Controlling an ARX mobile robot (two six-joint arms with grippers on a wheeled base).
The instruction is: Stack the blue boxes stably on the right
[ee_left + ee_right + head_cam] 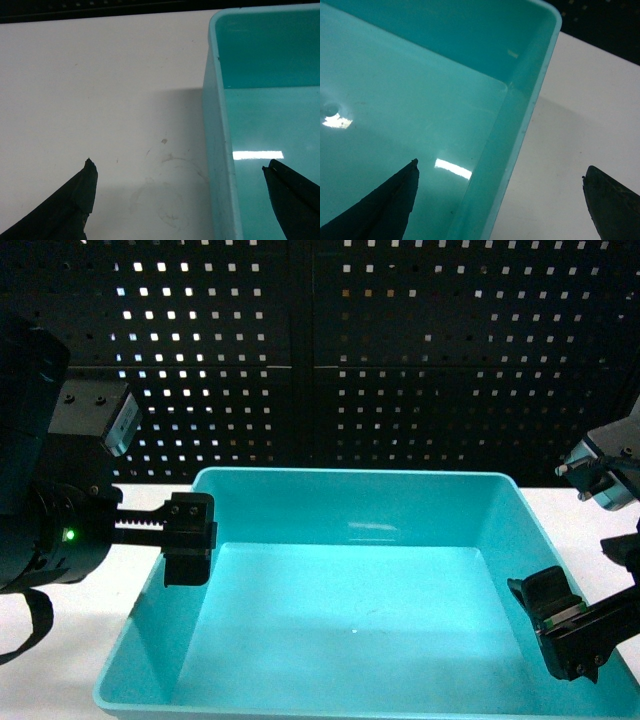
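**Op:** Right, I see one blue tub (350,540) filling the middle of the head view, on the white table (80,640), its far rim just in front of the black pegboard (400,360).

**Desk:** Any labels or writing?

**Op:** None I can read. The tub walls are plain and smooth, with only glare patches on the floor. There is a green light on the left arm's housing (69,535).

**Desk:** Where are the grippers against the tub?

**Op:** My left gripper (180,172) straddles the tub's left wall: in its wrist view one finger (75,200) hangs over bare table outside, the other over the tub floor inside, with the rim running between them. Jaws spread wide, gripping nothing. My right gripper (500,172) does the same at the right wall: one finger (385,205) inside the tub, the other over the table, also spread apart and closed on nothing.

**Desk:** Touching the rim?

**Op:** I cannot tell; the wrist views show fingertips only.

**Desk:** Room to move?

**Op:** Left of the tub there is open white table with faint scuff rings. Right of the tub a strip of table shows, running back to the pegboard. The tub's near edge runs out of the head view at the bottom.
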